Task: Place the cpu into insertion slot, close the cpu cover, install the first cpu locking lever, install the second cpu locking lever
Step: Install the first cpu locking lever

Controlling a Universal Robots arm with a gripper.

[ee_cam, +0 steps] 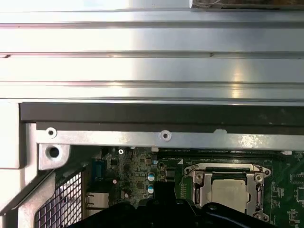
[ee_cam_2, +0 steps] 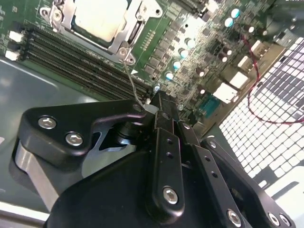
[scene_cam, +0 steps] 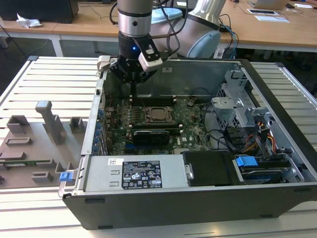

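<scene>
Gripper (ee_cam_2: 156, 100): fingers pressed together, tips down just beside the insertion slot (scene_cam: 147, 115), over the green motherboard (ee_cam_2: 190, 52). A thin wire locking lever (ee_cam_2: 131, 76) runs from the slot's corner up to the fingertips and meets them. Cannot tell whether it is pinched between them or only pushed. Judged: closed fingers make a narrow tool, suited to so slim a wire. The lever looks raised off the board, not latched. The cpu (ee_cam_2: 99, 16) lies flat inside the slot, silvery top up. The cpu cover (ee_cam: 223, 167) lies flat around it, its window framing the chip, so seating and covering look done. Long black memory slots (ee_cam_2: 71, 57) run just beside the slot. Further out from the slot is the open computer case (scene_cam: 198, 210), resting on a slatted worktop (scene_cam: 49, 74). A grey fixture tray (scene_cam: 29, 148) sits well apart from the slot, outside the case.
</scene>
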